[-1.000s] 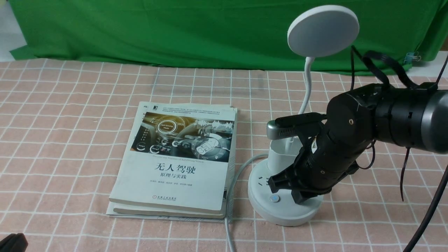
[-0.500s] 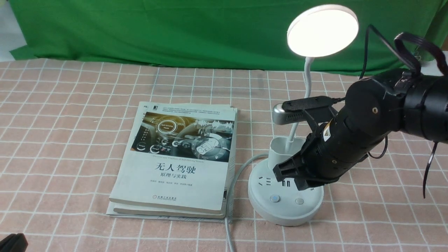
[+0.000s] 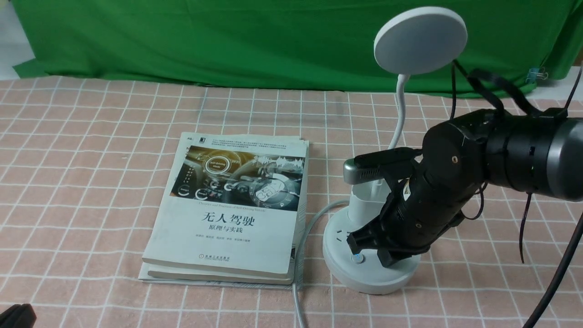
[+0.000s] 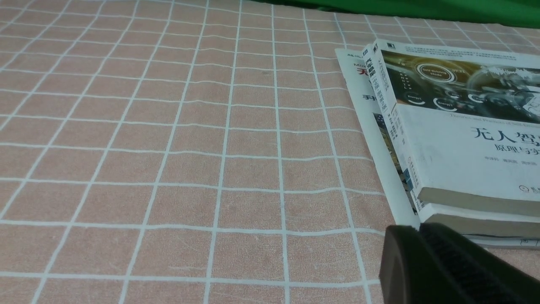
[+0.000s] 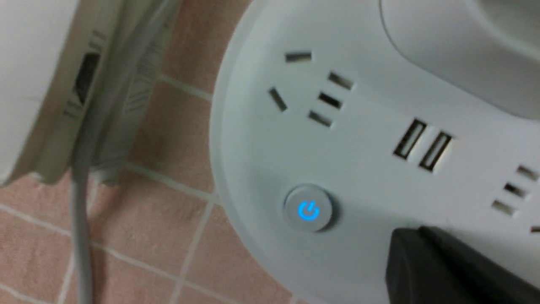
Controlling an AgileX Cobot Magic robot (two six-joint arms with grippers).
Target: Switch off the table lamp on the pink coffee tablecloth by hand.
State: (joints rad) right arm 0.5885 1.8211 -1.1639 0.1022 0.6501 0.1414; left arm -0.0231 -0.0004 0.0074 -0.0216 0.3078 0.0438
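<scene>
The white table lamp stands on the pink coffee tablecloth point(image 3: 91, 159) at the right. Its disc head point(image 3: 420, 40) is dark. My right gripper point(image 3: 386, 259), the hand, is shut and angled down, with its tip resting on the lamp's round base point(image 3: 364, 278). One round button point(image 3: 358, 259) shows beside the tip; the second button is hidden under the gripper. In the right wrist view the shut tip point(image 5: 417, 240) lies on the base point(image 5: 253, 147) next to the button with the blue power sign point(image 5: 308, 209). My left gripper point(image 4: 415, 230) is shut and empty, low at the front left point(image 3: 16, 316).
A stack of books point(image 3: 232, 205) lies left of the lamp; it also shows in the left wrist view point(image 4: 455, 139). The lamp's grey cable point(image 3: 298, 291) runs between books and base toward the front edge. A green backdrop cloth point(image 3: 227, 41) hangs behind.
Half a second ago the lamp head was lit and my right gripper was raised off the base. Now the gripper is back down on the base and the head is dark. The left arm has not moved.
</scene>
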